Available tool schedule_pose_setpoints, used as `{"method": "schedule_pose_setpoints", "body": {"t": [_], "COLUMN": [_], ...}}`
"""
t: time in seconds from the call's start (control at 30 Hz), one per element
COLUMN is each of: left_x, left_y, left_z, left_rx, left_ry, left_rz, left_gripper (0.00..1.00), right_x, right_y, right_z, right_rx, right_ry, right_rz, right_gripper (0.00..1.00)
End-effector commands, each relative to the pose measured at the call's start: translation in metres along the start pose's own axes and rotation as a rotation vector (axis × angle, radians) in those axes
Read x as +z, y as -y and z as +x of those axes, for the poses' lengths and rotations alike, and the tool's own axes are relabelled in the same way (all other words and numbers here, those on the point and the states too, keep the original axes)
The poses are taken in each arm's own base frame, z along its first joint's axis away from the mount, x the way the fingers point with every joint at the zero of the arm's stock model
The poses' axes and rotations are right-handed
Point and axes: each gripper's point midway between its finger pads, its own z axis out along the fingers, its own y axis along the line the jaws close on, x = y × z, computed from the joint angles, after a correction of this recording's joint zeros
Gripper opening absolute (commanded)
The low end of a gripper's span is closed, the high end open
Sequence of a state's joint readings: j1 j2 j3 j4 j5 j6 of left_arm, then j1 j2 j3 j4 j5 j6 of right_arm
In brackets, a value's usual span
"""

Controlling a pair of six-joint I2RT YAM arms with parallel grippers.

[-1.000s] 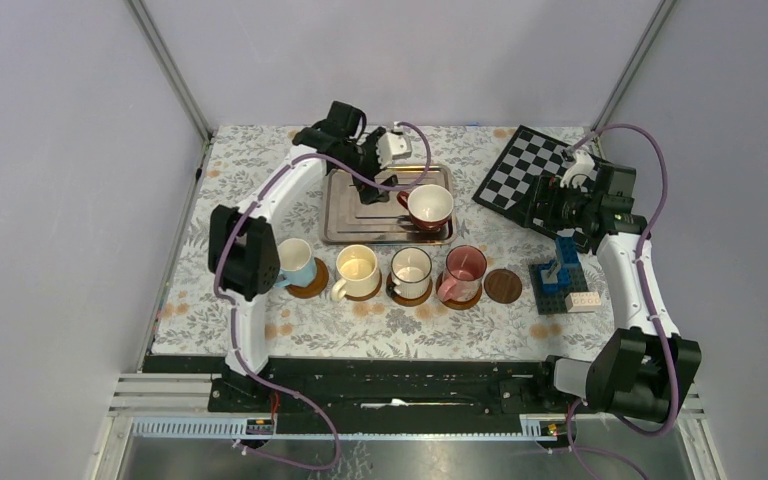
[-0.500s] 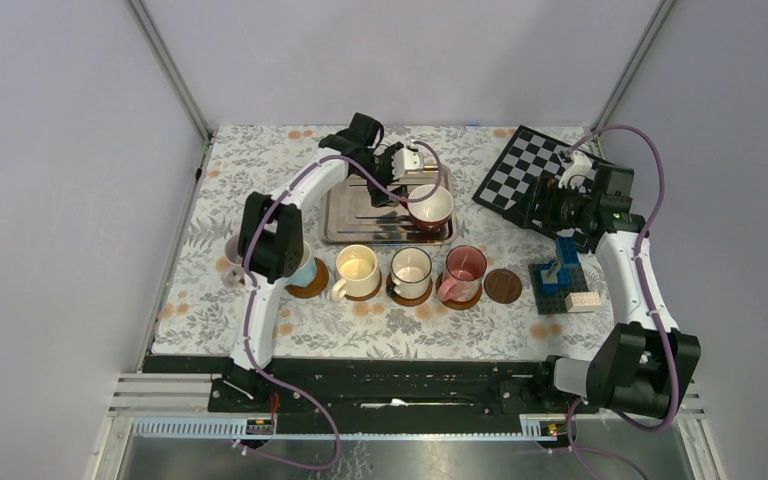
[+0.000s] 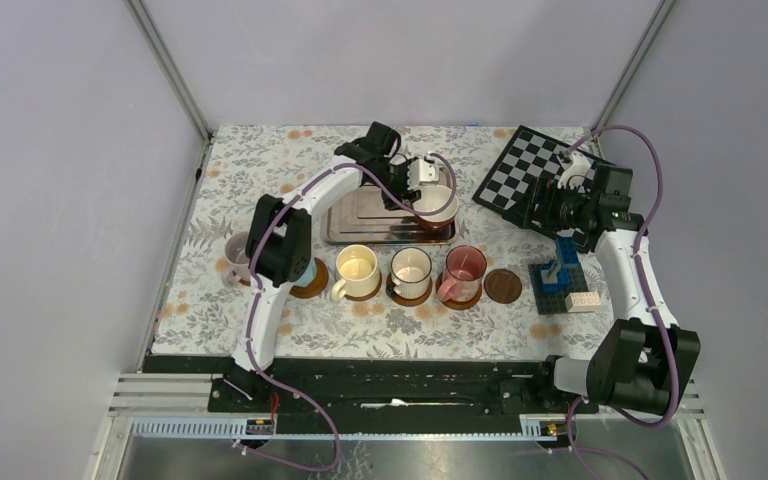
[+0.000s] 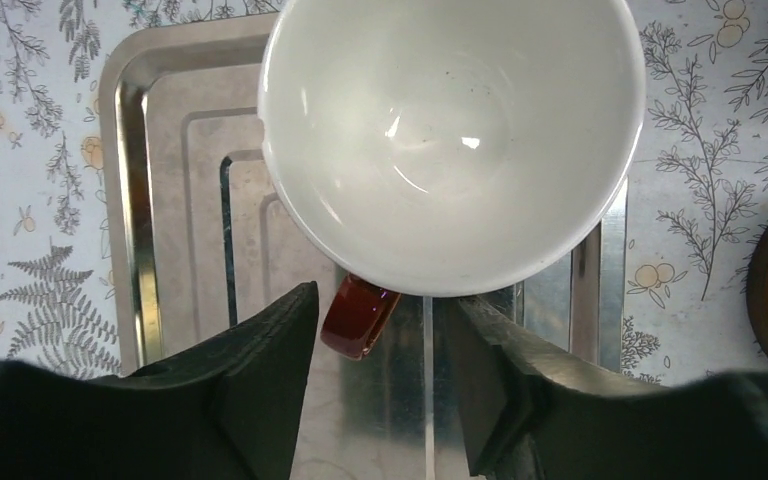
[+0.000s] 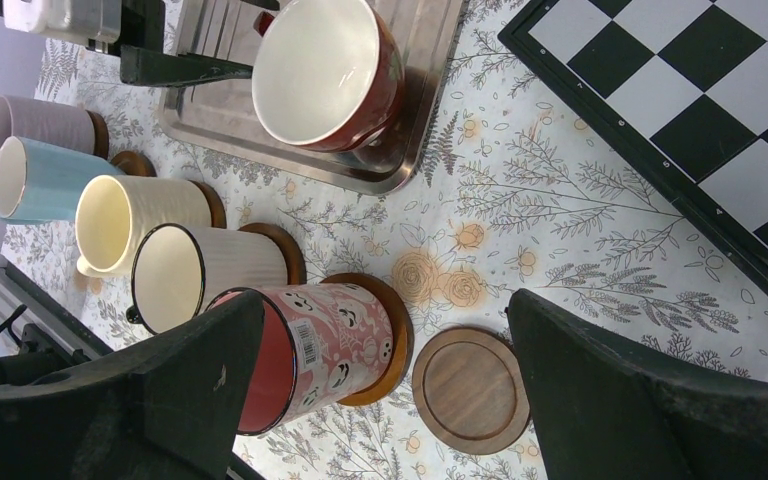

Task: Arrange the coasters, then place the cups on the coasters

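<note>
Writing: barcode sticker [image 5: 307, 345] on pink cup [image 5: 352, 325], unreadable; small characters along chessboard's edge. Left gripper [image 4: 381, 325] advanced to red cup [image 4: 450, 130], fingers narrowed astride handle [image 4: 355, 320], not yet pinching; right gripper [image 5: 385, 305] spread wide, empty.

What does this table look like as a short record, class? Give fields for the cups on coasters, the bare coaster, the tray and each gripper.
Cups on coasters: lavender cup, light blue cup, cream cup, white cup, pink cup
Unfilled spot: bare coaster, right of the pink cup
Tray: metal tray holds the dark red cup
Left gripper: open, jaws either side of the dark red cup's handle
Right gripper: open, holding nothing
</note>
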State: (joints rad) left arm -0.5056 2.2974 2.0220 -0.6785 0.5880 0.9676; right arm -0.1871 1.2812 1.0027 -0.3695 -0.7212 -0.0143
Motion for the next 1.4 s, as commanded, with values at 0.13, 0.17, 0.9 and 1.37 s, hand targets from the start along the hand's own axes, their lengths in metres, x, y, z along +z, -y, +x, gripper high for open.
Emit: {"method": "schedule_pose_setpoints", "body": {"t": [0.13,0.17,0.9,1.37], "left_x": [0.003,0.003,-0.001,0.006], "left_y": [0.015,0.017,-0.006,0.004], "left_z": [-0.014,-0.015,-0.039,-0.064], "left_rx": [-0.026,-0.043,-0.337,-0.470], "left_ry": [0.064,0.068,0.097,0.141], "left_rz": [0.041,0.046,-0.223,-0.237], "left_gripper": [0.39,0.37,0.00,0.23], "right_x": [-0.002,-0.002,-0.001,-0.001], "right_y": [-0.004,-0.005,0.002,0.024], "right_z": [-0.015,-0.015,-0.017,-0.027], "right_rx": [-0.040,-0.040,-0.031,0.001], "right_ry": [0.031,0.031,0.034,0.053], "right_rz": [-0.014,-0.014,0.017,0.149], "right_gripper": [0.98,0.98,0.98,0.98]}}
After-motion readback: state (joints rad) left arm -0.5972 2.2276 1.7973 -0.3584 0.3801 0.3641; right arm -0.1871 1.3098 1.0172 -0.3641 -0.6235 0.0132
